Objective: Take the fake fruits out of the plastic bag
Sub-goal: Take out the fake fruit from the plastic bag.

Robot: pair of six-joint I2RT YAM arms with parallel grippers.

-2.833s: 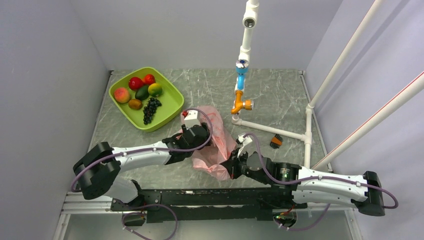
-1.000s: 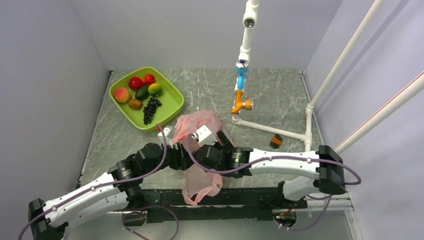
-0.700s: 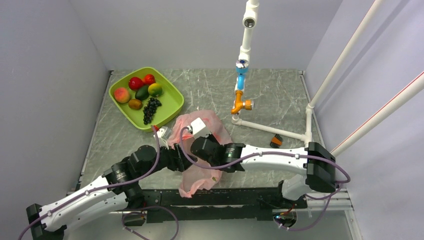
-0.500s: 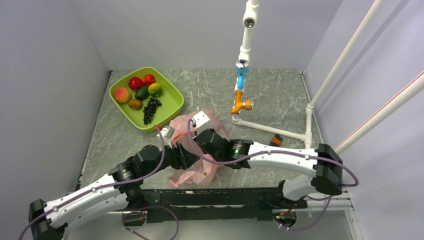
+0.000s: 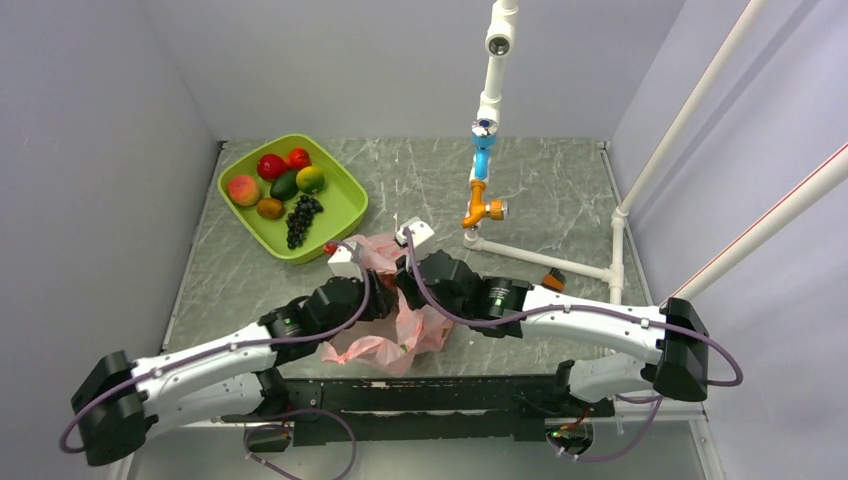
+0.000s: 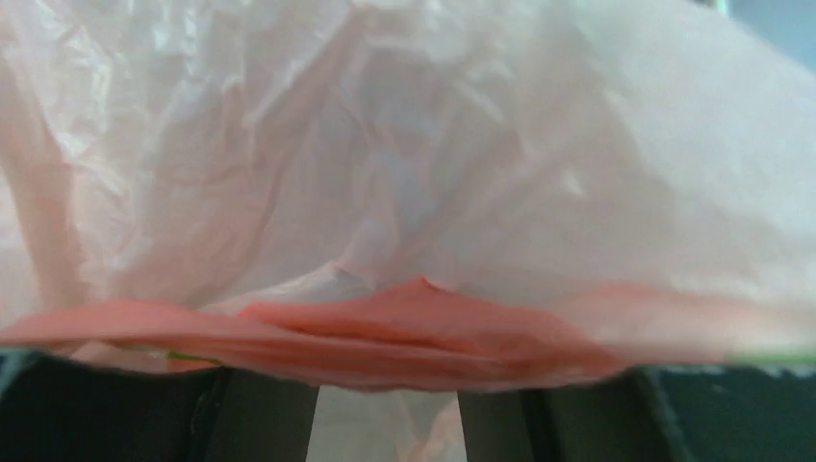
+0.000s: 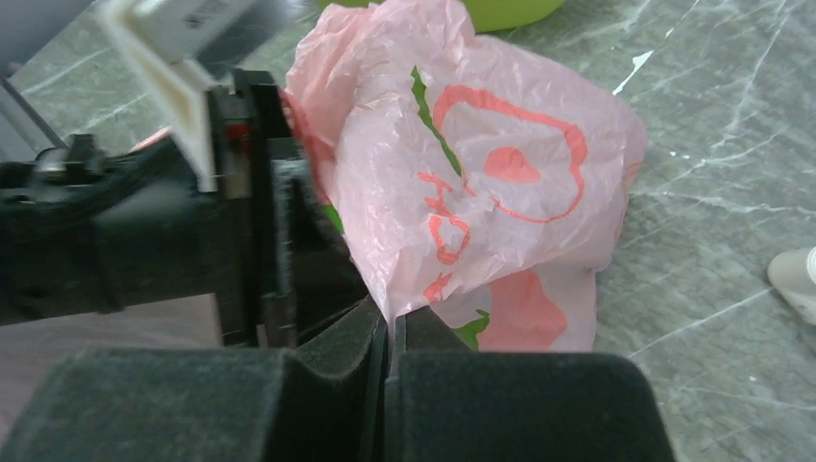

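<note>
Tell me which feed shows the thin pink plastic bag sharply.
Right wrist view: best, the thin pink plastic bag and its red print are crisp, the right gripper dark but readable. Left wrist view: bag fills the frame, blurred and washed out. Top external view: even light, sharp, but the pinch is hidden.

- Robot lab test cell, not a home or shop.
- Plain grey panel walls (image 5: 100, 150) box in a marble-pattern tabletop (image 5: 560, 190).
- White PVC pipe frame (image 5: 688, 102) carries blue and orange fittings (image 5: 482, 160).
- Two robot arms (image 5: 590, 320) sit on a black rail (image 5: 420, 397), cables exposed.
- Green tray (image 5: 345, 205) holds plastic fruit (image 5: 285, 185).
</note>
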